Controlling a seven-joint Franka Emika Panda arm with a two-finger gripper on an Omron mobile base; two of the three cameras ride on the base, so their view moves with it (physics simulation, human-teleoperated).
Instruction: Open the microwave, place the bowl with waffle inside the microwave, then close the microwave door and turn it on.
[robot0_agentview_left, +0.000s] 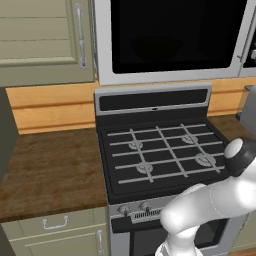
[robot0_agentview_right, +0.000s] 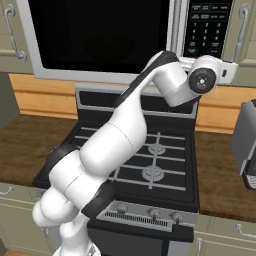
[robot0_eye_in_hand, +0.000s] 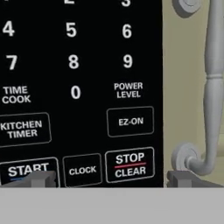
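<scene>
1. Gripper (robot0_eye_in_hand: 109, 179) sits right up at the microwave's button panel (robot0_eye_in_hand: 78, 87), jaws spread as wide as they go, nothing between them. One fingertip (robot0_eye_in_hand: 37, 178) overlaps the START key (robot0_eye_in_hand: 27, 169), the other (robot0_eye_in_hand: 189, 178) sits off the panel near the foot of a cabinet handle (robot0_eye_in_hand: 213, 83).
2. Microwave door (robot0_agentview_left: 172, 37) is shut, flush with the frame; microwave (robot0_agentview_right: 115, 40) hangs above the stove.
3. Bowl (robot0_agentview_right: 109, 50): a faint rounded shape behind the dark glass, so it looks loaded. Waffle is too dark to make out.
4. Judgement: open, load and close are done; only pressing START is left.
5. Around: black gas stove (robot0_agentview_left: 160, 150) with bare burners, wood counter (robot0_agentview_left: 50, 170) either side, olive cabinets (robot0_agentview_left: 40, 40), grey appliance (robot0_agentview_right: 247, 145) at the right.
6. Nothing blocks the panel. Risk: the wide jaws could clip CLOCK (robot0_eye_in_hand: 82, 170) or the handle.
</scene>
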